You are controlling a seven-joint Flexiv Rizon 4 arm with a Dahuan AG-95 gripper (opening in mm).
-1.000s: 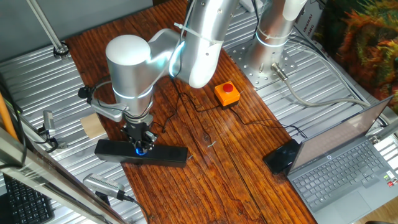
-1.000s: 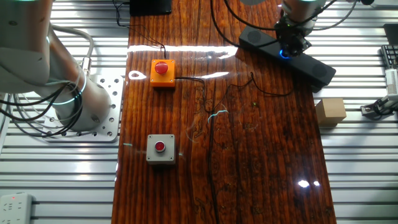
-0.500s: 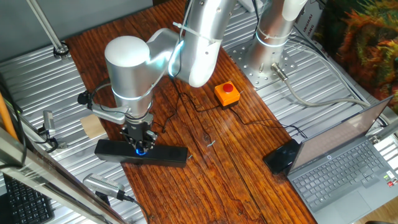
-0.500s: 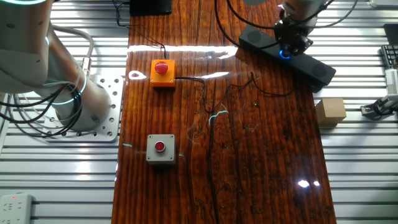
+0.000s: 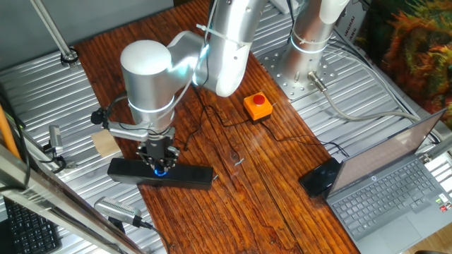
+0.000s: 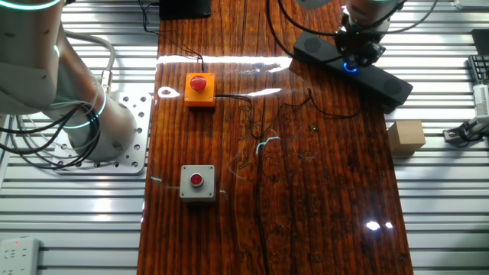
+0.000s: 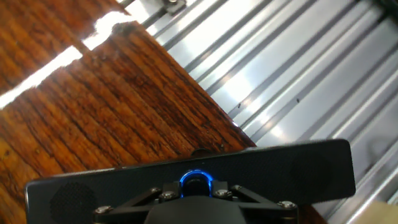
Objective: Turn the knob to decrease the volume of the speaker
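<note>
Speaker [image 5: 159, 173]: long black bar, lying flat across the edge of the wooden worktop [image 5: 233, 190], one end over the ribbed metal beside it; seen also in the other fixed view [image 6: 353, 67] and the hand view [image 7: 298, 167].

Knob [image 7: 196, 182]: small round dial with glowing blue ring, on the speaker's top face about midway along; blue glow visible in one fixed view [image 5: 160, 170] and the other fixed view [image 6: 350, 66].

End effector [image 5: 159, 164]: pointing straight down onto the speaker, fingers set on either side of the knob, apparently clamped on it; contact itself not clear in any view.

Orange box with red push-button [image 5: 258, 106]: on the worktop, well apart from the speaker, thin black cable attached.

Grey box with red push-button [image 6: 197, 182]: on the worktop, farther along from the orange box.

Laptop [image 5: 395, 187]: open, at the worktop's far edge, black mouse-like device [image 5: 319, 178] just beside it.

Small wooden block [image 5: 106, 143]: on the ribbed metal, near the speaker's end.
</note>
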